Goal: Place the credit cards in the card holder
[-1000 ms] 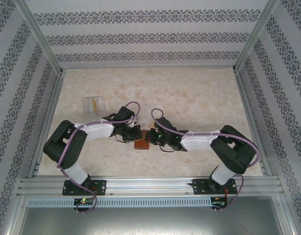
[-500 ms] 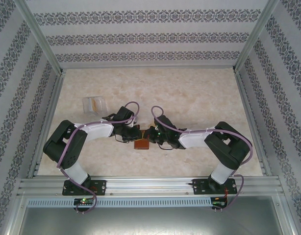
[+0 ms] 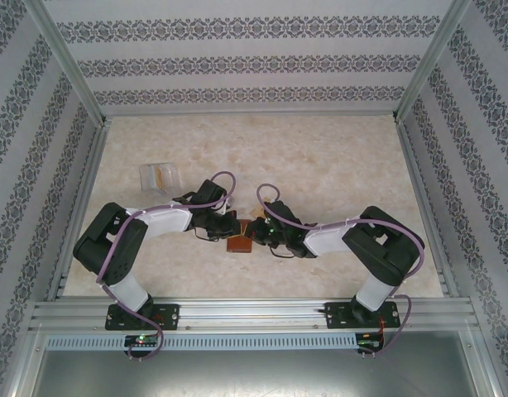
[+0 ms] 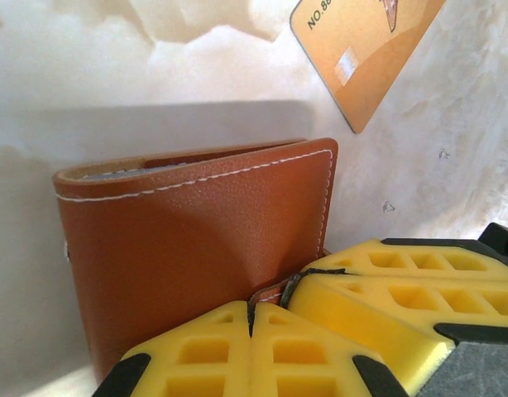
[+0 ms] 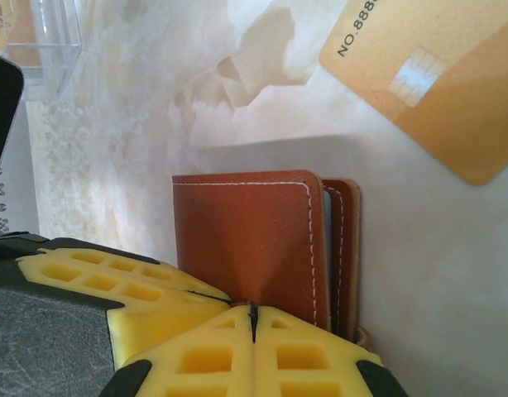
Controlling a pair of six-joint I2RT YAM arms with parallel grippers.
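Plainly, the orange-tan card (image 4: 363,50) beyond the card holder (image 4: 196,240) reads "NO.88".

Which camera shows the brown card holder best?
Left wrist: the card holder is close, its broad face and stitching plain. Right wrist shows it narrower, partly behind yellow fingers. The top view gives a tiny brown patch.

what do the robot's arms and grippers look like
The left arm and right arm are built alike: chunky black joints, white covers on the links, and black bases bolted to a metal rail. A purple cable loops along each arm. The left gripper and right gripper have bright yellow fingers moulded with a grid of square recesses and trimmed in black.
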